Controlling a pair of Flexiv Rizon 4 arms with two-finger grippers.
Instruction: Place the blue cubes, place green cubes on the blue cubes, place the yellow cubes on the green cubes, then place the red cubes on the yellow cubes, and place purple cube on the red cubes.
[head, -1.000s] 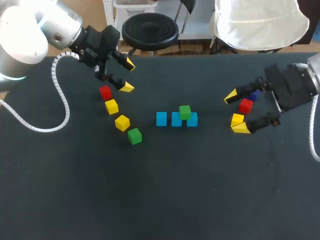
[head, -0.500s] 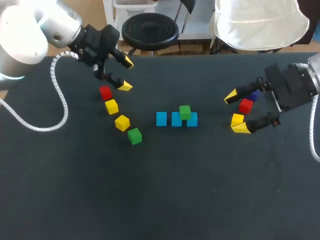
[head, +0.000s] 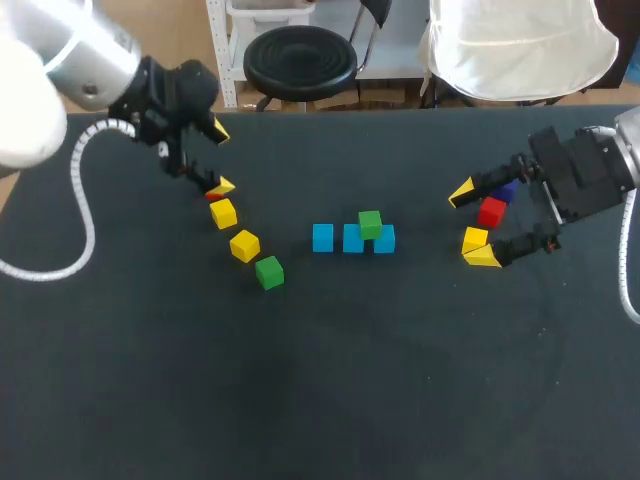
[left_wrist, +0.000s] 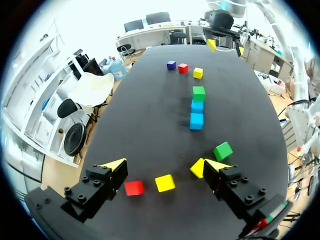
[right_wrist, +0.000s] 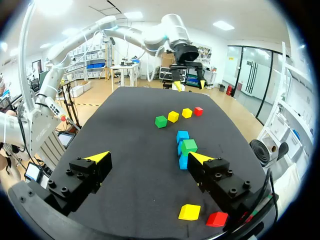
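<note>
Green layer underway: stacked green cube (head: 370, 223) on blue cubes (head: 322, 238). Left gripper (head: 218, 158), right gripper (head: 471, 223) spread, holding nothing. Next I'd fetch loose green cube (head: 268, 272), near-left.

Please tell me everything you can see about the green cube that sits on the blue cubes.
The green cube is a small, plain, matte block. It sits level on the row of three blue cubes, seemingly across the middle one and the one nearest my right arm. Only those cubes touch it.
</note>
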